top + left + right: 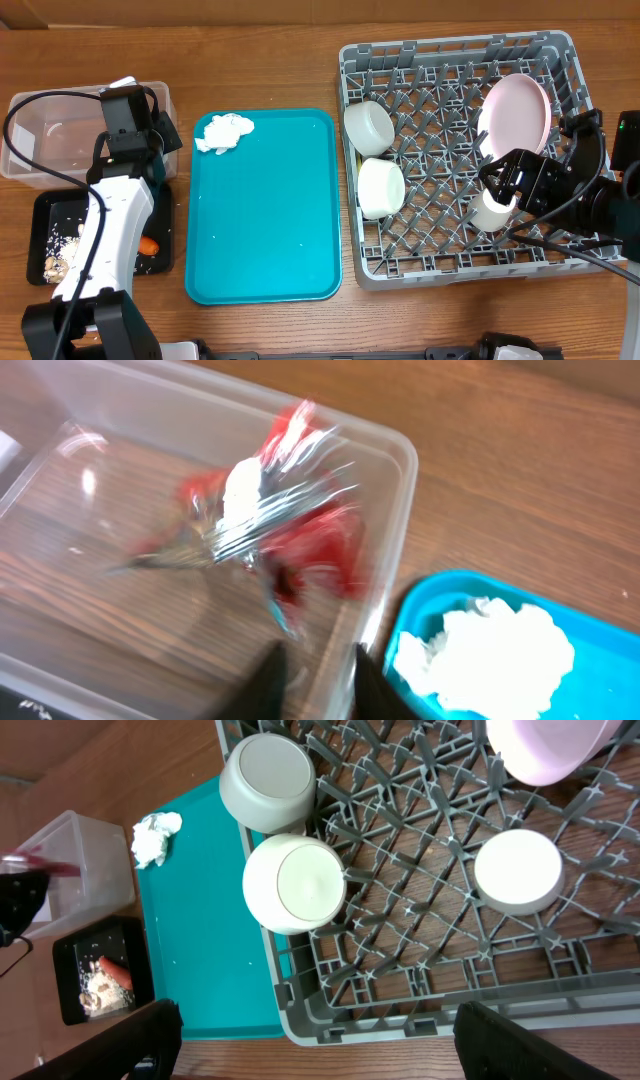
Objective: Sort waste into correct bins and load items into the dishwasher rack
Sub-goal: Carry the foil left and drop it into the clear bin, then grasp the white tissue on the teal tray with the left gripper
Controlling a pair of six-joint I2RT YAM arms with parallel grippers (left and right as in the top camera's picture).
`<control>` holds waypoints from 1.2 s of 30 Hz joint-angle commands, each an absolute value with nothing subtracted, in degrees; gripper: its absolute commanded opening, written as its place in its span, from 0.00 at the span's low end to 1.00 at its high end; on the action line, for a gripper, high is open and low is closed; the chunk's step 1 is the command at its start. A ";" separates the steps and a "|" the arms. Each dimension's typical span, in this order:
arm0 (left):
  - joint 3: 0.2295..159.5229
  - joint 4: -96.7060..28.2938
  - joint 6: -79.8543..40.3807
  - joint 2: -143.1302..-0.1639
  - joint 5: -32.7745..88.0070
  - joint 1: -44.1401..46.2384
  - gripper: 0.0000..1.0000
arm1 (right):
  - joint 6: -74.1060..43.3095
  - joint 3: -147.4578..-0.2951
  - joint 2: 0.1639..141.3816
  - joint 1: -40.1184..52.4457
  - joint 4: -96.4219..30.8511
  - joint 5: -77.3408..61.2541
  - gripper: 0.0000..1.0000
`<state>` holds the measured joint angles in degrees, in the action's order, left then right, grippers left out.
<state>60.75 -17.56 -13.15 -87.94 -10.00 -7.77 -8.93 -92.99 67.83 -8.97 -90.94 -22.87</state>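
Bowls [368, 127] are two in the rack [450, 48], with one plate [515, 112], one cup [517, 870]; one napkin [223, 132] lies at eleven o'clock on the tray [270, 220]. Left claw [315, 680] is slightly parted, right claw [318, 1030] wide, both empty.

no readable text anywhere; the foil wrapper [262, 510] is too blurred to read

Foil wrapper [265, 510]: silver-red, blurred, over clear tub [400, 460]. Napkin [223, 132]: crumpled, teal tray [270, 230] corner. Scraps [62, 250], carrot piece [150, 244]: black tray [45, 205]. Rack [450, 270]: two bowls [369, 126] [381, 187] at left edge, plate [515, 115] leaning, cup [517, 870] base-up.
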 commanded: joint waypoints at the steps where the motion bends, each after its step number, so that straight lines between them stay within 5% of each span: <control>1: 62.30 -18.81 -12.01 -87.18 -2.28 -7.22 0.51 | -8.60 -93.34 67.64 -9.08 -90.89 -22.55 0.91; 7: 63.90 -22.48 -10.94 -86.72 2.35 -1.61 0.58 | -8.58 -93.34 67.64 -9.08 -91.00 -22.52 0.91; 13: 63.90 -19.70 -7.70 -92.09 -14.02 6.74 0.67 | -8.60 -93.34 67.64 -9.08 -90.98 -22.55 0.91; 23: 63.92 -6.37 -7.73 -105.56 -13.89 7.01 0.73 | -8.60 -93.34 67.64 -9.08 -91.00 -22.52 0.91; 30: 63.92 -5.21 -7.73 -110.02 -12.56 6.98 0.72 | -8.60 -93.34 67.64 -9.08 -91.02 -22.55 0.91; 36: 63.92 -6.26 -7.90 -112.20 -11.05 6.98 0.60 | -8.60 -93.34 67.64 -9.06 -91.26 -22.55 0.91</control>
